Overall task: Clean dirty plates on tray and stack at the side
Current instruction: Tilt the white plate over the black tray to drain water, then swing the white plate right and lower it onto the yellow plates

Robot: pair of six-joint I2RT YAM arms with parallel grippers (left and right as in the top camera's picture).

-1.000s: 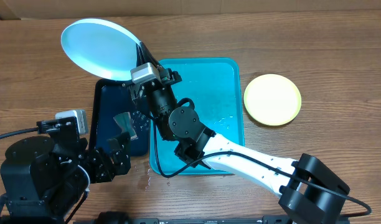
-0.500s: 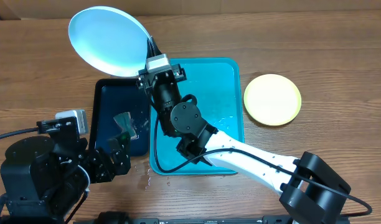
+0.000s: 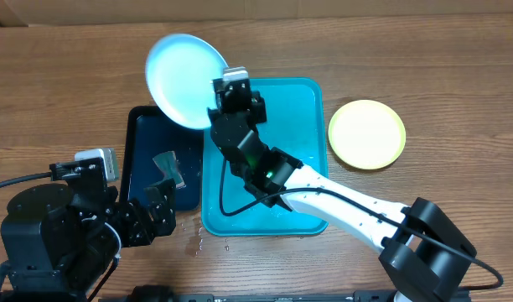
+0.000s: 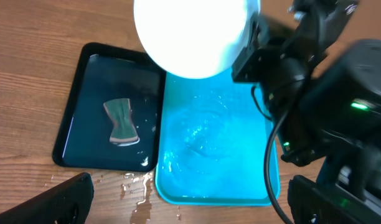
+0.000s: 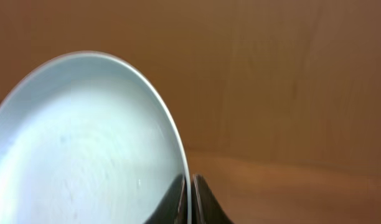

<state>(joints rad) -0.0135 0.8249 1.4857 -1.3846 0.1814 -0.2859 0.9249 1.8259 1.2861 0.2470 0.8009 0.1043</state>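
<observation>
1. The light cyan plate is held tilted in the air above the far left corner of the tray. Its hollow face is turned up towards the overhead camera, and no smears can be made out on it.
2. The plate's rim is pinched between the fingers of the right claw. In the right wrist view the two dark fingertips are seen pressed against either side of the thin edge.
3. Compared with half a second ago, the plate has been carried to the right and nearer the tray. It had been hanging beyond the black tray, and the right wrist has swung with it.
4. The bright cyan tray is seen bare of plates, with a wet sheen on its floor.
5. A yellow-green plate lies flat on the table to the right of the tray, apart from it and unmoved. Whether more than one is stacked there cannot be told.
6. A grey-green pad lies inside the black tray, which sits just beside the cyan tray on its left.
7. The left claw is spread wide and holds nothing. It hangs over the black tray's near edge, where it was before.
8. A small puddle is seen on the brown wood-grain table by the trays' near corners.
9. A pale strip runs along the table's far edge, and nothing more of the room is shown.
</observation>
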